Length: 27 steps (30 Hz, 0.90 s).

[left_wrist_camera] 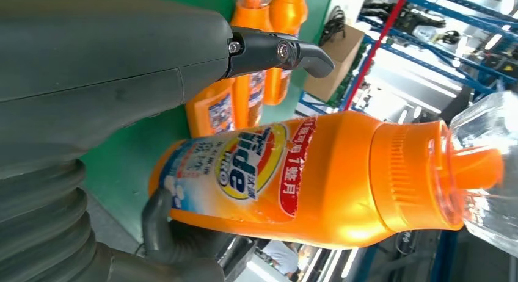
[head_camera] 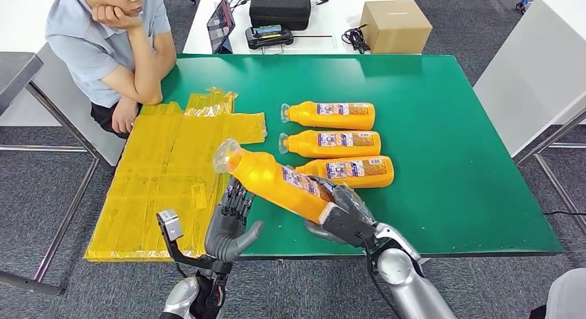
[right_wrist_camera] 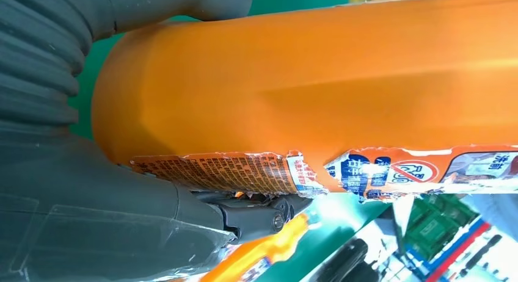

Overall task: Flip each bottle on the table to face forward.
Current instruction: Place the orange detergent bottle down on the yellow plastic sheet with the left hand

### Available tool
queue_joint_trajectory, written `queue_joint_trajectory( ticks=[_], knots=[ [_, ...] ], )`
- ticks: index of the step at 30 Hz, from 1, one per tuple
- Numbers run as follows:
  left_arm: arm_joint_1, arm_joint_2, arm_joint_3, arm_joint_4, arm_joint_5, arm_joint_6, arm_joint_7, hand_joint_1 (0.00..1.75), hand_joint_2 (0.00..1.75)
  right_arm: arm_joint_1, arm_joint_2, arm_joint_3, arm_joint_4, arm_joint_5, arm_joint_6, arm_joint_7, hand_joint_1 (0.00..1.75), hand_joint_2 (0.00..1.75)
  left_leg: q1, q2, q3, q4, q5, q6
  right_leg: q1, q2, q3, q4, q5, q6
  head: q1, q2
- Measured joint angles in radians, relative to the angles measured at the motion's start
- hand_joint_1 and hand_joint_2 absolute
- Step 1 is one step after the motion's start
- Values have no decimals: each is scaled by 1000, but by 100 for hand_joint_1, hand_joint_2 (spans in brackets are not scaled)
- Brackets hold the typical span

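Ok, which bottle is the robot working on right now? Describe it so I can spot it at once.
On the green table, three orange bottles lie flat in a row, caps toward the yellow sheet. The bottle in hand is in front of them: the right hand grips its base and holds it tilted above the table, clear cap raised toward the person. The left hand waits open beside it.

Silver arms, dark grey hands: left hand (head_camera: 231, 226), right hand (head_camera: 343, 212), seemingly ribbed wrist covers.

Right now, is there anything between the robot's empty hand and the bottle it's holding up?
No. In the head view, nothing sits between the left hand and the lifted bottle; just green table behind the gap.
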Motion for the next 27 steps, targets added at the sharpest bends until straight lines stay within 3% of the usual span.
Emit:
queue_joint_trajectory(
  ticks=[8, 16, 27],
  knots=[
    [-14, -2, 10, 3, 29, -10, -31, 0, 175, -18, 15, 39, 31, -2, 12, -6, 175, 175, 0, 0, -1, 0, 0, 0, 0, 0, 0, 0, 0, 0, 0, 0],
    [-42, -4, -8, 12, 101, -102, -32, 0, 175, -71, 26, 93, 139, -14, 25, -30, 175, 175, 0, 0, -1, 0, 0, 0, 0, 0, -1, 0, 0, 0, 0, 0],
    [-78, -4, -26, 67, 103, -101, -32, 0, 175, -117, 33, 151, 205, -22, 30, -54, 175, 175, 0, 0, -1, 0, 0, 0, 0, 0, -1, 0, 0, 0, 0, 0]
  ],
)
